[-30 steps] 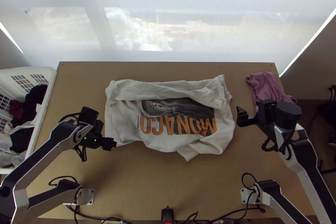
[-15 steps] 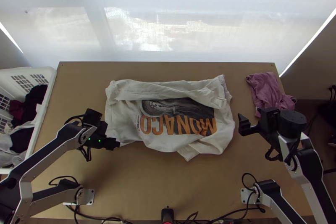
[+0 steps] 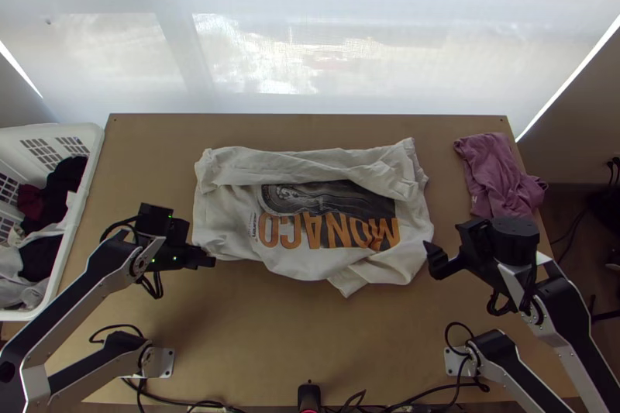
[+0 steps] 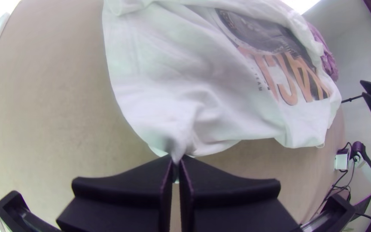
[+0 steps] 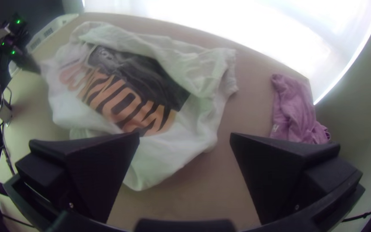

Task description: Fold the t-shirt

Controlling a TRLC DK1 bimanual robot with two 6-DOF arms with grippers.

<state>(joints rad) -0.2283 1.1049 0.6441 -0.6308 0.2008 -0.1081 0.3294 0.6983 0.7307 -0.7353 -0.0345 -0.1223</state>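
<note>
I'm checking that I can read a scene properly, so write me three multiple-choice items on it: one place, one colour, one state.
1. Where does the pink cloth lie?
A. In the basket
B. Near the table's far right corner
C. Between the arms' bases

2. What colour is the lettering on the white t-shirt?
A. Green
B. Blue
C. Orange

3. How is the left gripper?
A. Closed on the t-shirt's edge
B. Wide open
C. Closed on the pink cloth

Key:
1 B: the top view shows it there.
2 C: the large letters are orange.
3 A: its fingertips meet with white fabric pinched between them.
</note>
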